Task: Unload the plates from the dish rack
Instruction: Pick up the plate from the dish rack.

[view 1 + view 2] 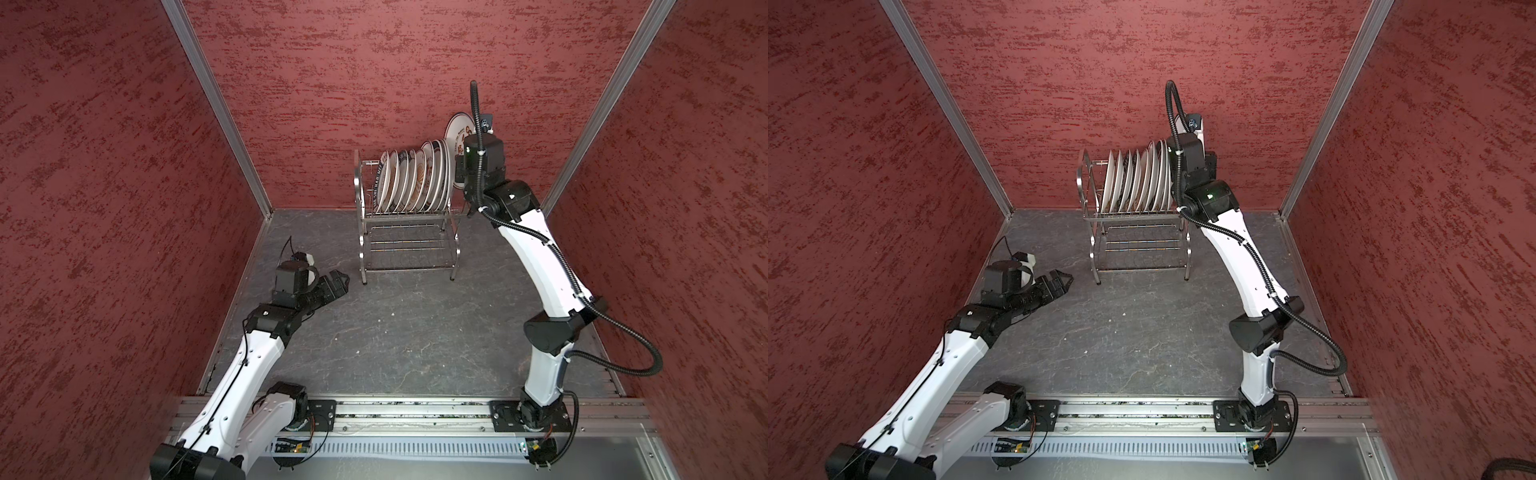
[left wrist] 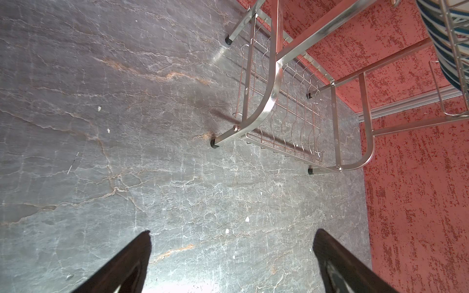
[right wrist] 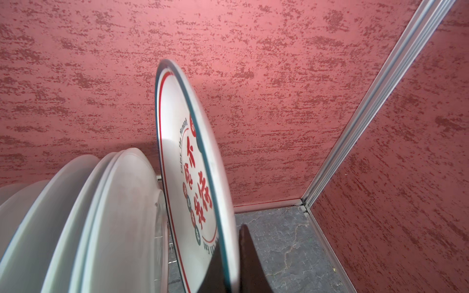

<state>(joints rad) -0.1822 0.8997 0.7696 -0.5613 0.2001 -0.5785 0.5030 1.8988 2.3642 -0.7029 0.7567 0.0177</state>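
The right hand is clamped on the rim of a white plate, one finger on each face. The plate stands nearly upright, higher than the rest, at the right end of the dish rack. Its face has big red Chinese characters, a thin red ring and small dark lettering where "The Moment" can be read. Beside it the other plates stand on edge in a row on the rack's upper tier; the leftmost has a dark lettered rim, too small to read. The left hand is spread wide, low over the grey worktop near the rack.
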